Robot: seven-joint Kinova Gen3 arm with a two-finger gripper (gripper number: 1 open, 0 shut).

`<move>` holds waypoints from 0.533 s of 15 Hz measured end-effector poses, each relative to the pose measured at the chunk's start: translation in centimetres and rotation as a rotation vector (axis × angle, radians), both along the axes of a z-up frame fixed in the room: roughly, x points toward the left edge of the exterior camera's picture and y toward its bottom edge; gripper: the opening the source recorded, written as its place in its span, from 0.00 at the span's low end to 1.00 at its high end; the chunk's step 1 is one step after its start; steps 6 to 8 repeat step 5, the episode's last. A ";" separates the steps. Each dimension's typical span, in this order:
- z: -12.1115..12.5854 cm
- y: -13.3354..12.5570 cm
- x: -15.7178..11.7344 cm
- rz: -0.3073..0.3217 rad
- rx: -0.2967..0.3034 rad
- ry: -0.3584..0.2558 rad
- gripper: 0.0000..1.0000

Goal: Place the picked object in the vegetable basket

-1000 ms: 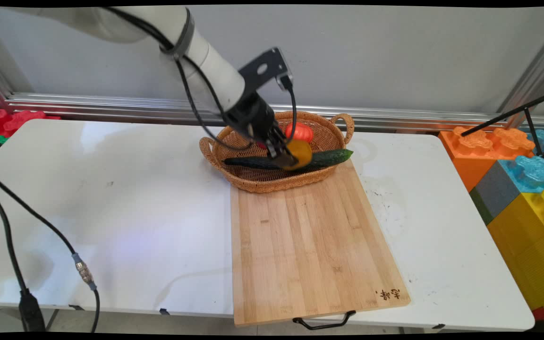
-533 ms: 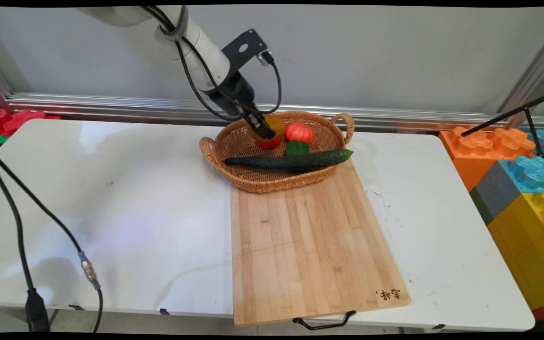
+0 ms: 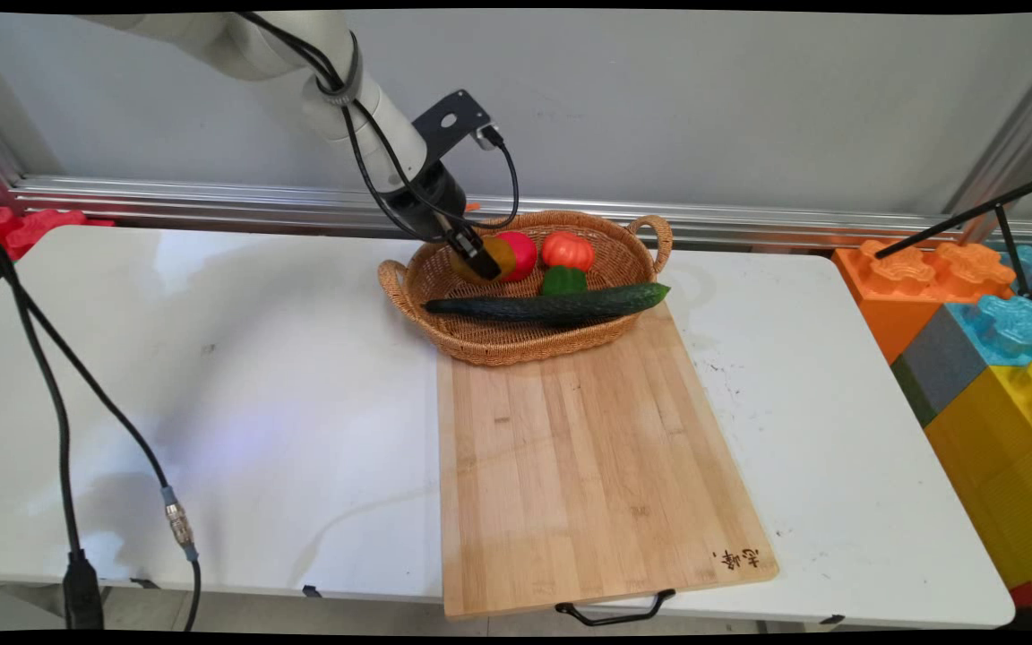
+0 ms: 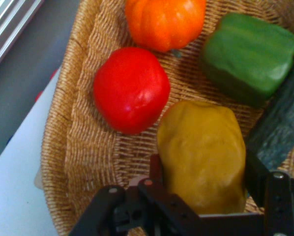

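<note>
**Gripper clamped on a yellow-brown potato inside a wicker basket**

Nearest the camera, a wooden cutting board (image 3: 588, 466) lies flat on the white table (image 3: 211, 394), with a black metal handle (image 3: 614, 611) at its near edge and a small burned mark at its near right corner. Black cables (image 3: 59, 421) hang at the near left.

The far end of the board touches an oval wicker basket (image 3: 480, 345) with a loop handle at each end. A long dark green cucumber (image 3: 552, 306) lies across the near part of the basket, its right tip poking over the rim.

Beyond the cucumber sits a green bell pepper (image 3: 563, 281), and just behind it an orange pumpkin (image 3: 567, 250). To their left is a red tomato (image 3: 520, 253), just beside the potato (image 3: 487, 260).

The black gripper (image 3: 477, 260) reaches down into the far left part of the basket. In the hand view its two fingers (image 4: 257, 174) are closed against opposite sides of the potato (image 4: 203, 152), gripping it. Whether the potato rests on the basket floor cannot be told.

At the far right, large plastic building blocks (image 3: 982, 331) in orange, blue and yellow stand beside the table.
</note>
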State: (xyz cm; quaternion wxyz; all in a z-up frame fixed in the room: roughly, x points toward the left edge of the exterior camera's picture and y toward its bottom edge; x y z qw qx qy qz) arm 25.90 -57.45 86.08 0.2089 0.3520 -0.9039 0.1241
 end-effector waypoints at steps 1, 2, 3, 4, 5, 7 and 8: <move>-0.2 -0.2 0.1 0.002 0.000 -0.001 0.00; -0.4 -0.4 0.2 0.004 0.000 -0.003 0.00; -0.7 -0.7 0.2 0.006 0.000 -0.005 1.00; -0.8 -0.9 0.2 0.007 -0.002 -0.004 1.00; -0.9 -1.1 0.2 0.007 -0.003 -0.004 1.00; -0.9 -1.1 0.2 0.007 -0.003 -0.004 1.00; -0.9 -1.1 0.2 0.007 -0.003 -0.004 1.00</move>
